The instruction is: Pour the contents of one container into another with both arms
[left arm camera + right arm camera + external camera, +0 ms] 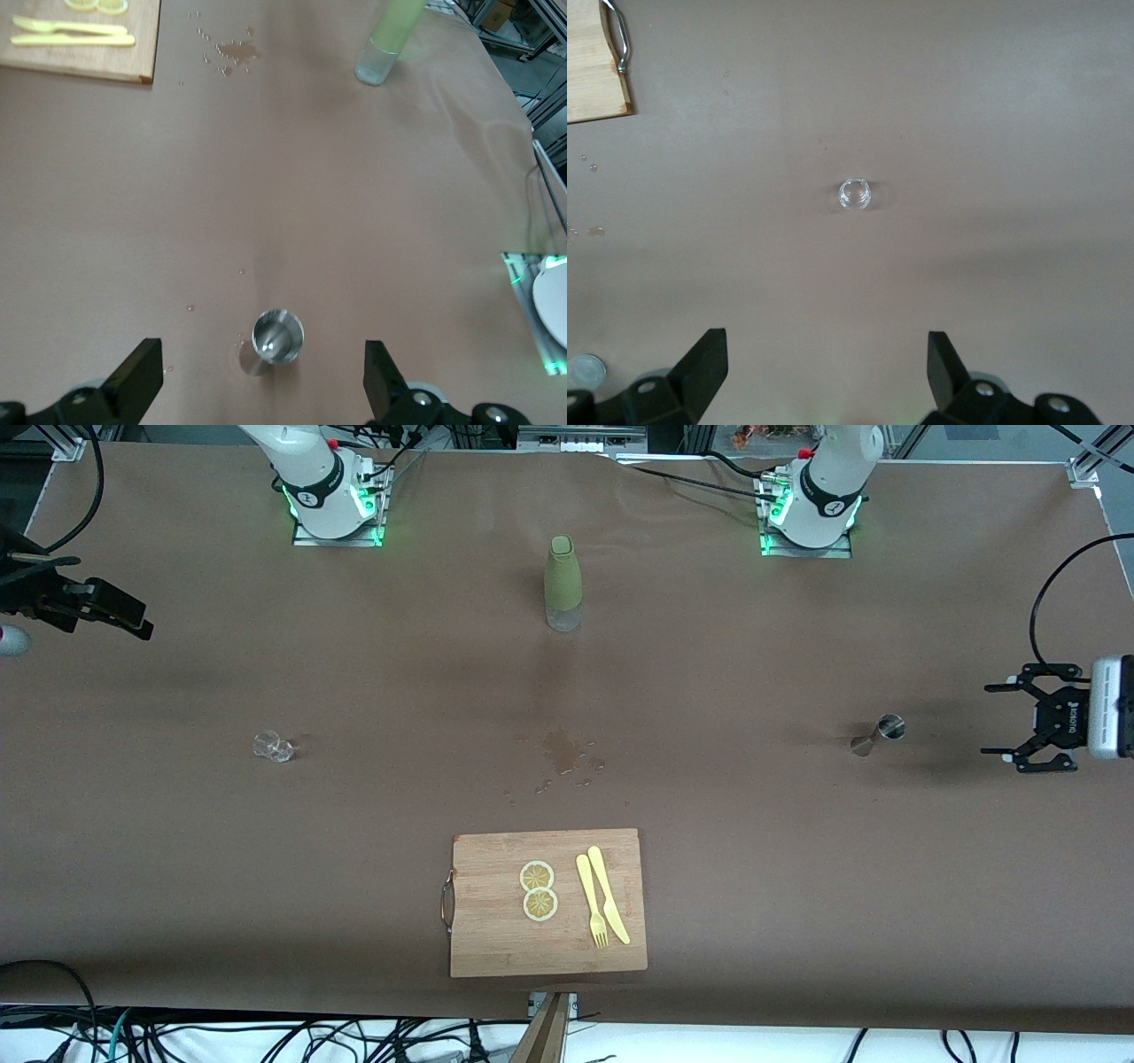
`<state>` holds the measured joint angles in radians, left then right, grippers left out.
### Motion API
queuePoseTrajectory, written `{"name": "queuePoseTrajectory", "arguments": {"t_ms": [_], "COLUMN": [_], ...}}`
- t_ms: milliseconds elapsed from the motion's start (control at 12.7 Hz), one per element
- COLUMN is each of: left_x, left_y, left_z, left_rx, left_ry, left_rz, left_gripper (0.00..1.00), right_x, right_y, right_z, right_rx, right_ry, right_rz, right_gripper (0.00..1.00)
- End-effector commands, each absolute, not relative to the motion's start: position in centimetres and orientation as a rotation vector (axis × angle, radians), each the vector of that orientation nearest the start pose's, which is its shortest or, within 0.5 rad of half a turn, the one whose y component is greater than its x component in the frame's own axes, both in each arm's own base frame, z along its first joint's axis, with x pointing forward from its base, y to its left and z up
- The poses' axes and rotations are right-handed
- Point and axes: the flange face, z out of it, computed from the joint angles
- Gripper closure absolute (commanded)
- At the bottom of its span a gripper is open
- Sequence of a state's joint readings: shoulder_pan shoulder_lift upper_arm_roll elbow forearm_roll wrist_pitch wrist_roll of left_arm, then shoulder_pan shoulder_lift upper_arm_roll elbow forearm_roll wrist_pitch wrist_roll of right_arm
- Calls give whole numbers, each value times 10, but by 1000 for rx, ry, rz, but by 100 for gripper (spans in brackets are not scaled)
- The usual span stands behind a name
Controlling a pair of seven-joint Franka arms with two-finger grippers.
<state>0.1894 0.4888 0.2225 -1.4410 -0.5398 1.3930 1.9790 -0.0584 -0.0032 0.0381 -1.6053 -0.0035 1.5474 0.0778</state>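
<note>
Surface: brown table cover [797, 886] spans the whole bench, with loose black cables [292, 1041] hanging along the edge nearest the front camera.
Left gripper: left gripper [1019, 722] hangs at the left arm's end of the table, fingers spread wide, nothing between them.
Right gripper: right gripper [111, 611] hangs at the right arm's end, its fingers also spread and empty.
Metal jigger: steel jigger [877, 733] stands upright on the cover, near the left gripper.
Small glass: clear glass [273, 747] sits toward the right arm's end, well apart from the right gripper.
Bottle: green-sleeved bottle [563, 583] with a clear base stands upright between the two arm bases.
Spill: wet patch and droplets [563, 757] lie on the cover between the bottle and the cutting board.
Cutting board: wooden cutting board [547, 903] with a metal handle lies nearest the front camera; on it are two lemon slices [538, 890] touching each other, and a yellow fork [592, 903] beside a yellow knife [609, 895].
Left wrist view only: looks down into the jigger's open cup [278, 336], which sits between the spread fingertips [142, 372]; scattered drops lie close by.
Right wrist view only: glass rim [856, 193] seen from above, apart from the fingertips [709, 359]; a round grey object [585, 372] shows at the frame edge, unidentifiable.
Obstructions: none lie between either gripper and its vessel.
</note>
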Motion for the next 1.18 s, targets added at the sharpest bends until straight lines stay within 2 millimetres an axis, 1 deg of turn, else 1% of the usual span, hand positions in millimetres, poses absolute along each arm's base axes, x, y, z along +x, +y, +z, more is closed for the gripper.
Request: {"name": "queuePoseTrajectory", "arguments": {"t_ms": [0, 78, 235, 392, 471, 549, 706, 863, 1099], "left_x": [618, 621, 626, 632, 634, 635, 633, 632, 632], "left_y": [142, 127, 101, 80, 67, 61, 53, 36, 25], "left_z": [409, 422, 426, 435, 441, 450, 461, 472, 482], "left_rx": [1998, 2081, 2203, 2240, 2275, 2324, 2371, 2413, 2512], "left_ry": [-1598, -1543, -1426, -1389, -1344, -1283, -1199, -1141, -997], "left_rz": [102, 63, -48, -71, -96, -114, -144, -162, -208], "left_gripper": [0, 0, 0, 0, 0, 0, 0, 0, 0], "right_x": [557, 559, 559, 560, 562, 562, 563, 563, 562], "right_y": [-13, -12, -14, -15, -15, -15, -15, -15, -15], "right_z": [613, 615, 616, 613, 612, 611, 611, 611, 611], "right_rx": [-3145, -3145, -3146, -3144, -3144, -3144, -3144, -3144, -3144], "right_ry": [174, 171, 176, 178, 178, 178, 178, 178, 178], "right_rz": [65, 38, 26, 29, 21, 24, 21, 21, 24], "right_gripper": [0, 0, 0, 0, 0, 0, 0, 0, 0]}}
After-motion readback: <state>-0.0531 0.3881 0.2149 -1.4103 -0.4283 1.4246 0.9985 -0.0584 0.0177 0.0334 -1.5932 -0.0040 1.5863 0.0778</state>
